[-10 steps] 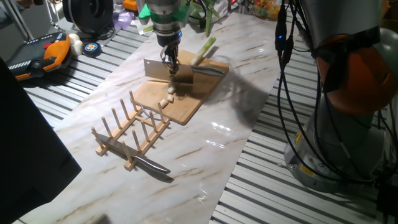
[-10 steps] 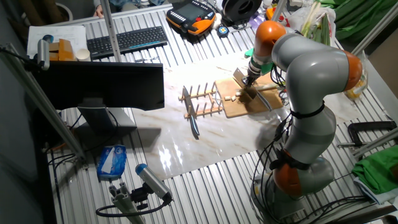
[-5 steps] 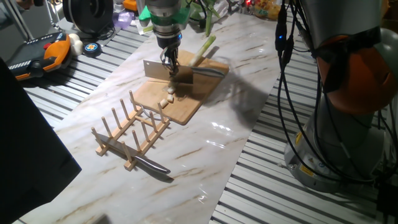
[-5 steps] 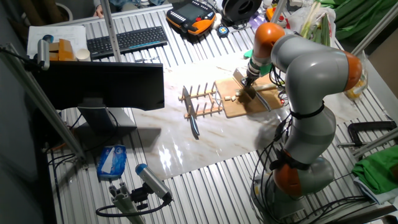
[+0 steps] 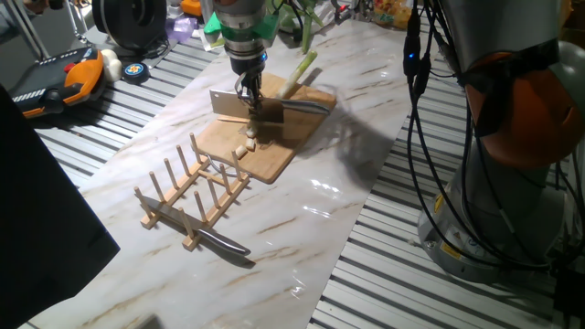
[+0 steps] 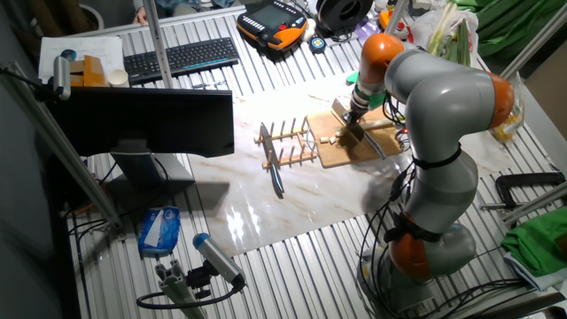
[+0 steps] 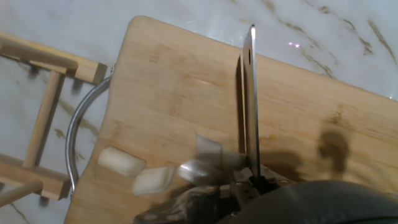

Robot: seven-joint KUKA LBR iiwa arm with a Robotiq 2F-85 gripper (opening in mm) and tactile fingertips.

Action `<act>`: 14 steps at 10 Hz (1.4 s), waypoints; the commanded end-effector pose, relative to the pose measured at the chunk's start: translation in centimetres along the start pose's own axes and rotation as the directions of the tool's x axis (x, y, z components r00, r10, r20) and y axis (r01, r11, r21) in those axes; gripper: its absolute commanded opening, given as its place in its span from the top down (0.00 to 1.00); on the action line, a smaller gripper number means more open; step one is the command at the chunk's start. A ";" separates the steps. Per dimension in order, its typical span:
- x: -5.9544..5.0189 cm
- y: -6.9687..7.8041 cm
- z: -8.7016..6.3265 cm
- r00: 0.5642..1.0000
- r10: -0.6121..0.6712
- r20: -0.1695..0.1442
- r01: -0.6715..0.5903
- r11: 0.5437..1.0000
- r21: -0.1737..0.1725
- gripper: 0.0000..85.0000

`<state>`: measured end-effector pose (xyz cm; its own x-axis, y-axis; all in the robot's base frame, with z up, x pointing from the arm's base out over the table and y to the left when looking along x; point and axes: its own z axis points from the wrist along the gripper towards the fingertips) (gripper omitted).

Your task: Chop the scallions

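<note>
Gripping a cleaver (image 5: 230, 102) by its blade, the gripper (image 5: 249, 91) is clamped w/ the blade held over the cutting board (image 5: 274, 151), edge down; hand view shows the blade (image 7: 250, 99) seen edge-on across the wood.

Scallion stalk (image 5: 299, 74) lies at the far right of the board, green top running off the far edge; cut chunks (image 5: 245, 144) sit near the board's middle, two of them (image 7: 122, 161) showing near the left handle side in the hand view.

Risks, as I judge them:
- Blade looks across the stalk, so a straight drop should cut it near its white end.
- Nothing pins the stalk; it could roll or skid under the blade.
- Chunks near the left edge could get knocked off toward the peg rack (image 5: 195, 194).

Hard to tell: blade height above the board, finger contact on the blade (blurred, cut off at the bottom of the hand view), white end of the stalk hidden behind gripper. Second knife (image 5: 222, 243) lies by the rack's near end.
</note>
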<state>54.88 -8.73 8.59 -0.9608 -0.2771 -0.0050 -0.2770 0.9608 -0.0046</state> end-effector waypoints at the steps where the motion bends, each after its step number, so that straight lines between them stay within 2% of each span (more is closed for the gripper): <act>1: -0.3 -0.2 -0.7 1.000 -0.001 0.000 0.001 1.000 0.002 0.99; 4: -0.5 -0.3 -1.8 1.000 -0.002 -0.014 0.002 1.000 0.006 0.99; 9: -0.8 -0.6 0.4 1.000 -0.007 -0.003 0.007 1.000 -0.010 0.99; 14: -0.7 -0.2 1.5 1.000 -0.007 0.007 0.007 1.000 -0.016 0.99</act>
<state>55.72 -8.70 7.15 -0.9589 -0.2833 -0.0142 -0.2834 0.9589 0.0105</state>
